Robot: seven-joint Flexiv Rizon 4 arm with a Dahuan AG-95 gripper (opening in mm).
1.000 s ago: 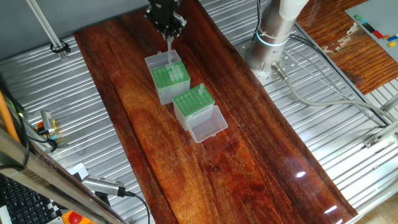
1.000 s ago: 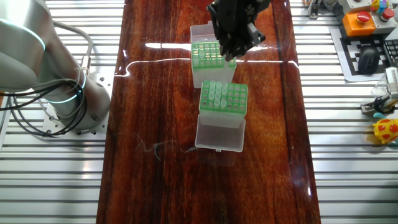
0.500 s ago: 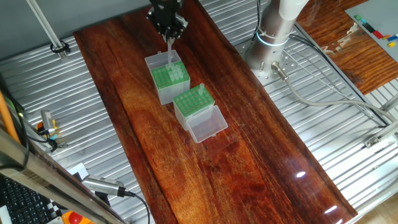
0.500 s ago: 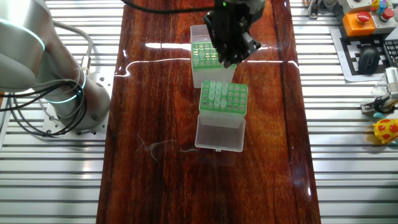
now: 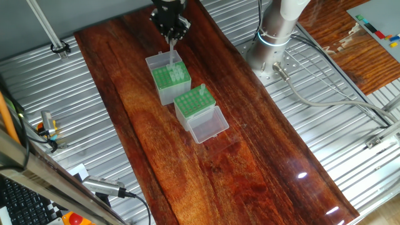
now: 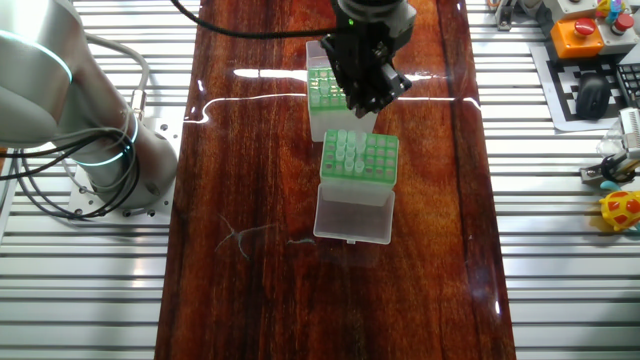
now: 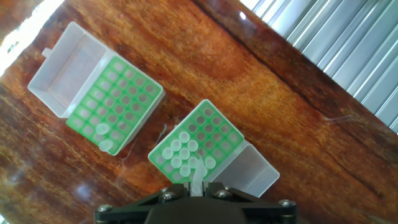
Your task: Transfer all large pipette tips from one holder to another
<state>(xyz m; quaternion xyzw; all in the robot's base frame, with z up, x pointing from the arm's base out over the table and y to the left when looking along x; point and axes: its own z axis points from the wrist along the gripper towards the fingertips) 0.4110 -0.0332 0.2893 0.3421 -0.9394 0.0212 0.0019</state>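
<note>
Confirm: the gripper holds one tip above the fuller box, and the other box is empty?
No. The hand view shows two tips in the other box, at one edge. The gripper does hold one tip above the fuller box.

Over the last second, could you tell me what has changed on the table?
The gripper, shut on a pipette tip, has drifted slightly across the grey-sided box; in the other fixed view it came down a little. Both boxes and their seated tips stayed put.
</note>
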